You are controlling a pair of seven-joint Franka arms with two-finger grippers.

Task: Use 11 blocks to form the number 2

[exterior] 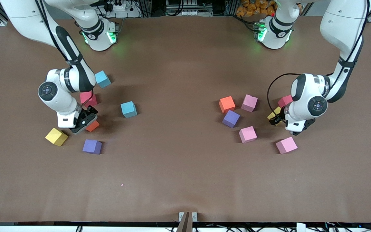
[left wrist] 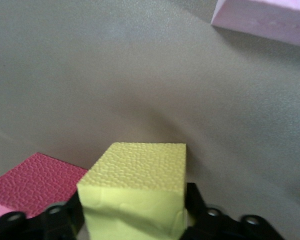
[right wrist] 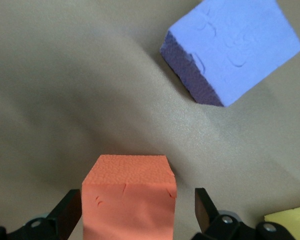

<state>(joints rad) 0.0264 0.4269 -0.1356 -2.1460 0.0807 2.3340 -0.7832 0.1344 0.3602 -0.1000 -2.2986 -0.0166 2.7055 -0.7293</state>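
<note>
Front view shows the blocks scattered in two loose groups on the brown counter (exterior: 185, 167), with no digit laid out yet.

At the right arm's end, an orange block (exterior: 92, 126) sits directly under the right claw (exterior: 85, 124). The right wrist view shows this orange block (right wrist: 129, 197) between the two fingers (right wrist: 70, 212), with a clear gap on one side. So the claw is open and straddling the block, not yet gripping it. The move here turns on that line-up, and I judge only a squeeze is needed. A purple block (exterior: 92, 146) and a yellow block (exterior: 56, 136) lie just nearer the front camera. A red block (exterior: 88, 98) and two blue blocks (exterior: 128, 109) lie farther from it.

At the left arm's end, the left claw (exterior: 277, 120) is open around a second yellow block (exterior: 274, 113). The left wrist view shows that block (left wrist: 135, 192) between the black fingers (left wrist: 200, 205), low over the counter, with a red block (left wrist: 32, 182) close beside it. Pink blocks (exterior: 247, 134), another orange one (exterior: 227, 104) and another purple one (exterior: 231, 118) lie toward the middle of the counter from there.
</note>
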